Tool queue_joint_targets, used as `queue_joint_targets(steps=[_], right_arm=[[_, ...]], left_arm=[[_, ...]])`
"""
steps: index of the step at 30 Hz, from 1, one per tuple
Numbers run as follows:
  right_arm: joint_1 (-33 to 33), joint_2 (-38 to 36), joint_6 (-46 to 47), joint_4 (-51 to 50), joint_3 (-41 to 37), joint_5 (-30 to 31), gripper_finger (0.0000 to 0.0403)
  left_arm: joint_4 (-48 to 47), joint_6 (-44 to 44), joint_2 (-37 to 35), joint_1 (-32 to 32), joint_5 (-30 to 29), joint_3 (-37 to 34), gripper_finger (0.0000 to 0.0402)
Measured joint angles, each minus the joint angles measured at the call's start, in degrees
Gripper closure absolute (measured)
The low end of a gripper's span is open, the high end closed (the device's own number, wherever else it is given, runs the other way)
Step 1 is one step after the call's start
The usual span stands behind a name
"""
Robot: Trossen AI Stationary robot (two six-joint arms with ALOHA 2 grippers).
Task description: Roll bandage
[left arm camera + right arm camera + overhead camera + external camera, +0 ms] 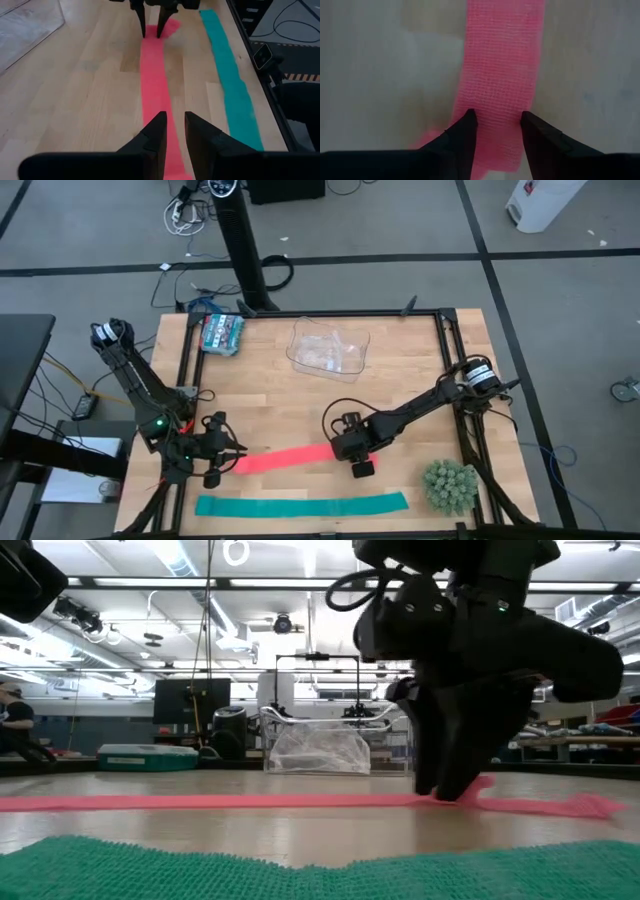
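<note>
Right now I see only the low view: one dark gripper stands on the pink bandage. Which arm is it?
Observer: It is the right gripper, close to the right end of the bandage.
Operator: Are its fingers open?
Observer: Yes. In its wrist view the fingers straddle the strip, with one tip at each edge.
Operator: Where is the left gripper?
Observer: The left gripper is over the other end of the strip, its fingers a little apart.
Operator: Is any roll started?
Observer: No. From above, the strip lies flat except near its right end, where it is bunched up.
</note>
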Motion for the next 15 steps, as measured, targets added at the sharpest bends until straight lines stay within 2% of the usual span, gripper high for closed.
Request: queue_joint_targets(steps=[6,15], right_arm=[[-0.21,-2.71,2.85,-6.19,-0.10,0.02,0.0252],[-0.44,-8.04,3.82,-4.71,-0.05,1.88,0.0252]], left_arm=[[-0.05,0.00,0.00,0.00,0.21,0.00,0.0328],[-0.03,0.02,0.00,0.00,0.21,0.00,0.0328]])
